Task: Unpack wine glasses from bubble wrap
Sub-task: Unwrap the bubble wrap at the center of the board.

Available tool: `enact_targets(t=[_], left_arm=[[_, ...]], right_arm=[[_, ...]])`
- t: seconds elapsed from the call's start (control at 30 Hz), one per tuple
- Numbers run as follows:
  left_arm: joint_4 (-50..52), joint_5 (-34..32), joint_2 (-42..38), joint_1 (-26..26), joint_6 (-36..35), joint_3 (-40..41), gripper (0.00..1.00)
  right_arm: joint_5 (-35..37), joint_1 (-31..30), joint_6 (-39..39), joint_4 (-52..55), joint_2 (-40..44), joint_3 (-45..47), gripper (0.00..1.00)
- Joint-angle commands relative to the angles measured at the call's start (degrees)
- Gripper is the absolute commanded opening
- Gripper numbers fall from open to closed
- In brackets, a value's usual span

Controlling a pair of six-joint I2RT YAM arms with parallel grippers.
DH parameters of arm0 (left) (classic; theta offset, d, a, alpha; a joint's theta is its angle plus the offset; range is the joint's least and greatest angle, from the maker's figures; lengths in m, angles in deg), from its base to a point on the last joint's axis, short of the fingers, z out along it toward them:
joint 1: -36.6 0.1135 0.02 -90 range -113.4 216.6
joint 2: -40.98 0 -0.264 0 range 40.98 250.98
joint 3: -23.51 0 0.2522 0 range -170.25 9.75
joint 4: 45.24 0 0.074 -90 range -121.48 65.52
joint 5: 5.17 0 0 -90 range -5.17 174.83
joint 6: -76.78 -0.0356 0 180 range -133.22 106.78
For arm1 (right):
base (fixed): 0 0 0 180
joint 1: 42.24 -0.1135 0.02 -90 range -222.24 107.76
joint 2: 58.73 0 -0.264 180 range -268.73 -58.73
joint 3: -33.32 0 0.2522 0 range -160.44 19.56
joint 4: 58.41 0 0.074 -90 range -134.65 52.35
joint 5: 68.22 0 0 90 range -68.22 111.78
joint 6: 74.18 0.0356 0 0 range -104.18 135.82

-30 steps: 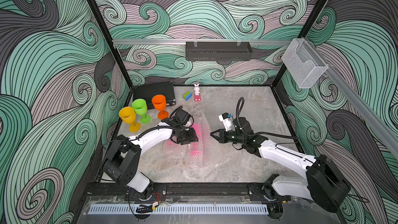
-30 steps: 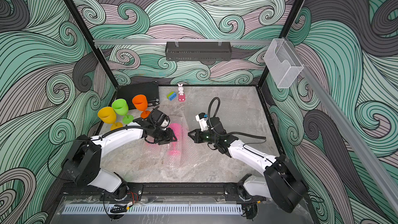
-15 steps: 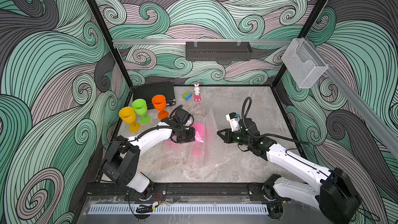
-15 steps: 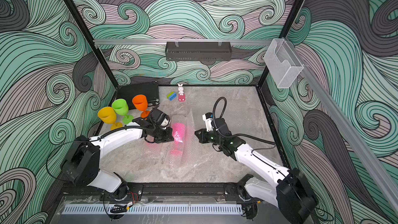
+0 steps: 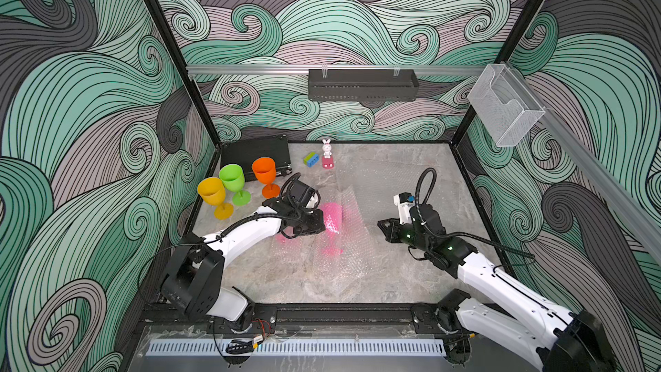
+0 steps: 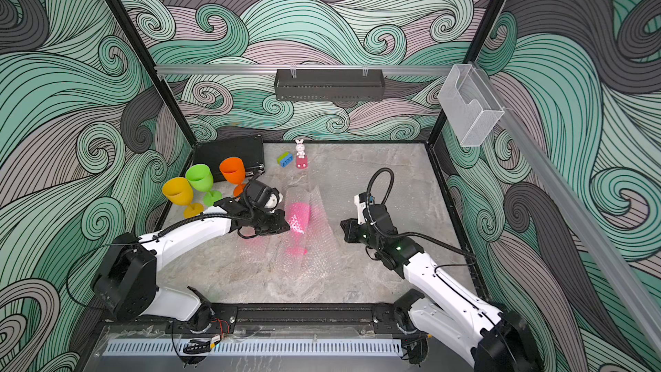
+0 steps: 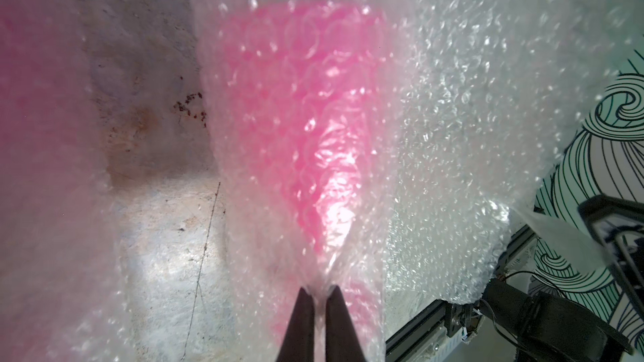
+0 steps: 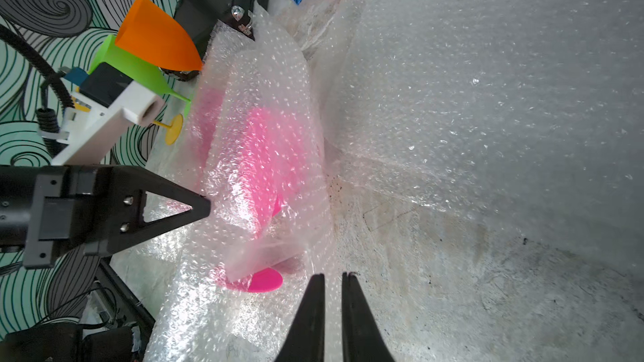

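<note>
left tool [image 7: 320,296]: jaws pressed together on a fold of bubble wrap [image 7: 453,134], at the narrow end of the pink bowl. Whether the stem is in the pinch, cannot tell.
left tool, top views: left side of the wrapped bundle, tips against it.
right tool [image 8: 332,278]: narrow gap between the jaws, nothing in it. Well above the bare surface [image 8: 453,290], just beside the wrap edge, not touching.
right tool, top views: to the right of the bundle, apart from it, pointing at it.
pink glass [image 5: 332,217]: mid surface, inside the wrap, between the two tools. Bowl toward the back wall, foot toward the front rail. Flat or tipped up, cannot tell.
pink glass, right wrist view: bowl covered; edge of the foot looks bare at the wrap's end.
second pink glass [image 8: 209,116]: faint pink shape under wrap, on the far side of the first from the right tool, by the left tool. Blurred, form unclear.
yellow glass [image 5: 212,191], green glass [image 5: 231,177], orange glass [image 5: 264,170]: unwrapped, upright, in a row at back left. Yellow is nearest the front; orange is nearest the black case [image 5: 255,153].
loose wrap: crinkled sheet spread around and in front of the pink glass; another sheet flat at back right.
rabbit figure [image 5: 326,145]: upright at back centre.
green-and-blue block [image 5: 311,159]: just beside the rabbit figure, on its left.
</note>
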Motion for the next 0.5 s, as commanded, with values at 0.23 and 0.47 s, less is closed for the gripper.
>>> enact_targets(t=[0.23, 0.47], left_arm=[[1.26, -2.14, -5.37, 3.68, 1.96, 4.86, 0.09], [5.32, -3.54, -9.95, 6.63, 2.05, 5.74, 0.11]], right_arm=[[-2.11, -0.9, -2.39, 5.51, -0.62, -4.3, 0.22], [-2.75, -7.82, -3.1, 4.66, -3.84, -6.23, 0.25]])
